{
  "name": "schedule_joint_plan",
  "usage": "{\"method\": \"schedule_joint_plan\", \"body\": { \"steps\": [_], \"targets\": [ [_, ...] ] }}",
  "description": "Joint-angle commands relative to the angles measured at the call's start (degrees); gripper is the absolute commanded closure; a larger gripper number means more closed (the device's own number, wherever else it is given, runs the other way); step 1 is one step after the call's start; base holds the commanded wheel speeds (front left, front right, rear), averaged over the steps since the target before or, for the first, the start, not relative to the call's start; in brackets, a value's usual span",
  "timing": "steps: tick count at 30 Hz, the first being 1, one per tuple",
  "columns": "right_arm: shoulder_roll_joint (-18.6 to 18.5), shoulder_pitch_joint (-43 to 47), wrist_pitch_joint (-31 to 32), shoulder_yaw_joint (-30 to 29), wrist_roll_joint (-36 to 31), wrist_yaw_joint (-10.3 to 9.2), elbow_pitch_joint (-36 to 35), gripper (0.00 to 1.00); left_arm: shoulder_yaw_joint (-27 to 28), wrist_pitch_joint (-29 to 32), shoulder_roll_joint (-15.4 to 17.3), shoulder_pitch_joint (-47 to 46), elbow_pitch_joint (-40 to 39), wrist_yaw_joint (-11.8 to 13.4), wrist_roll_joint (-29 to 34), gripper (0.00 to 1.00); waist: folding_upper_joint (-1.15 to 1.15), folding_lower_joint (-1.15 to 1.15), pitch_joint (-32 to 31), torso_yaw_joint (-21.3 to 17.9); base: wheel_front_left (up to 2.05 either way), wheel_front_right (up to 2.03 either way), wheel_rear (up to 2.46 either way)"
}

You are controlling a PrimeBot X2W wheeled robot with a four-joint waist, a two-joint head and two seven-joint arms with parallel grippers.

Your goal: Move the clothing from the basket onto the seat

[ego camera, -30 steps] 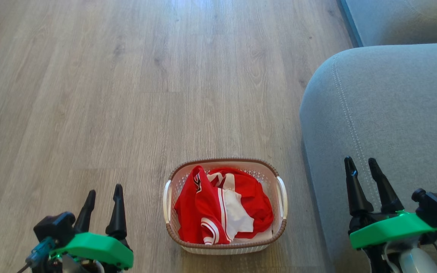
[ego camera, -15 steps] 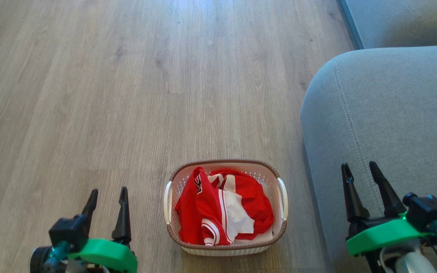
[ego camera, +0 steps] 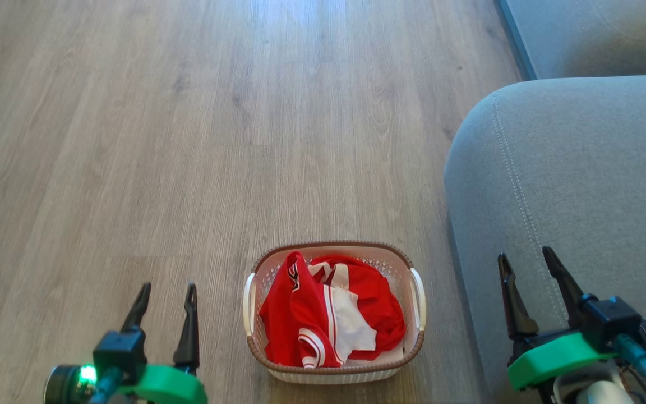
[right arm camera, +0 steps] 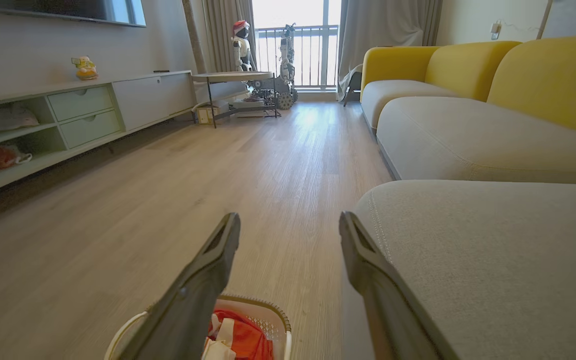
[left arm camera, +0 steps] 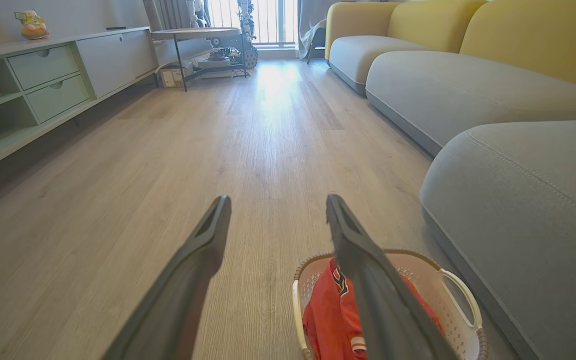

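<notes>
Ample floor [ego camera: 132,140] left of basket [ego camera: 334,244], seat [ego camera: 570,168] right.

The left gripper [ego camera: 169,286] has two long, tapering black jaws on a bright green housing [ego camera: 166,387], and a black camera block [ego camera: 120,348] with a lit green indicator [ego camera: 86,373]. The right gripper [ego camera: 525,253] has matching jaws, housing and block, plus a teal connector [ego camera: 631,349], thin dark cables [ego camera: 645,381] and a pale forearm [ego camera: 592,393].

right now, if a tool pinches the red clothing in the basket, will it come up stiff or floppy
Probably floppy: the clothing lies crumpled in folds, so it should drape. Likely light: the fabric looks thin.
</notes>
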Motion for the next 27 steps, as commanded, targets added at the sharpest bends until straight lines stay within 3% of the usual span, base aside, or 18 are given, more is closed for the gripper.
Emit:
{"method": "schedule_joint_plan", "body": {
  "steps": [1,27],
  "targets": [
    [0.4,-0.9,-0.5,0.6,-2.5,0.45,-2.3,0.00,1.7,-1.0,0.3,-0.7,-1.7,0.1,1.8,0.00,0.00,0.00,-0.1,0.0,0.00,0.00,0.00],
    [0.6,-0.2,-0.5,0.5,-3.5,0.45,-2.6,0.00,3.3,-1.2,-0.6,-0.4,-0.7,-1.6,2.2,0.00,0.00,0.00,0.0,-0.2,0.00,0.00,0.00]
  ]
}}
